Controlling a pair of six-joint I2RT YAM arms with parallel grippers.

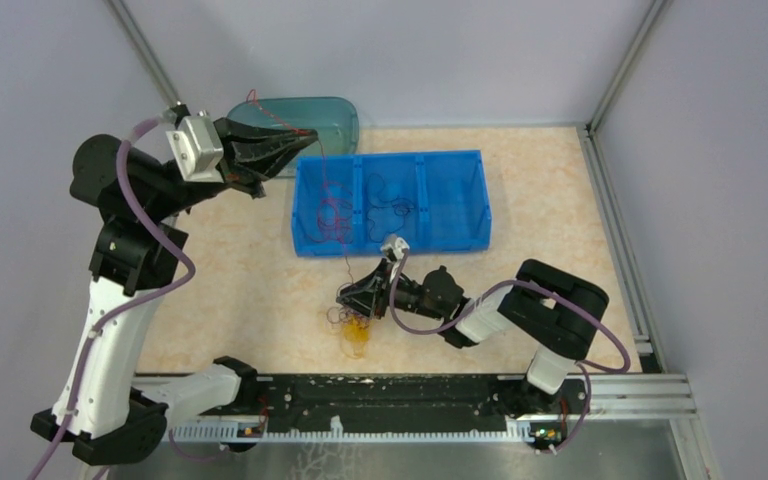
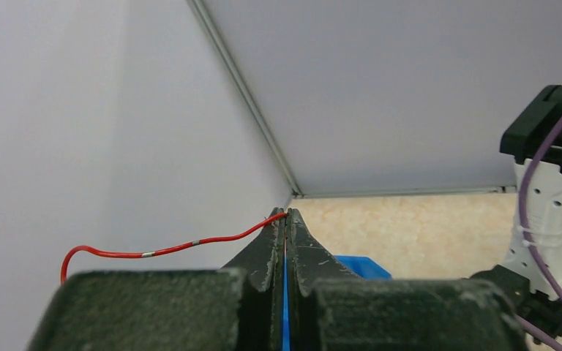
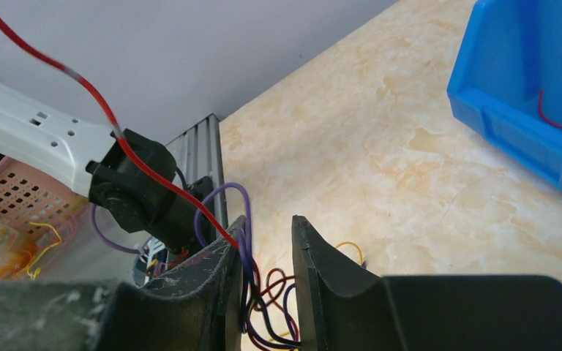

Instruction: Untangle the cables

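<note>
Overhead, the left tool (image 2: 285, 214) clenched the red cable (image 2: 168, 251); the right tool (image 3: 267, 221) stood released, jaws astride the cable clump (image 1: 353, 328).

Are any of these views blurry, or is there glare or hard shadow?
Top external view: even soft light, no glare, faint shadows. Left wrist view: left gripper close and soft, red cable crisp. Right wrist view: right gripper slightly soft, blue bin sharp.

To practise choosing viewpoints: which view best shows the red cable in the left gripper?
Top external: the red cable runs from the left gripper down to the clump. Left wrist shows only its free end; right wrist, a stretch above the clump.
</note>
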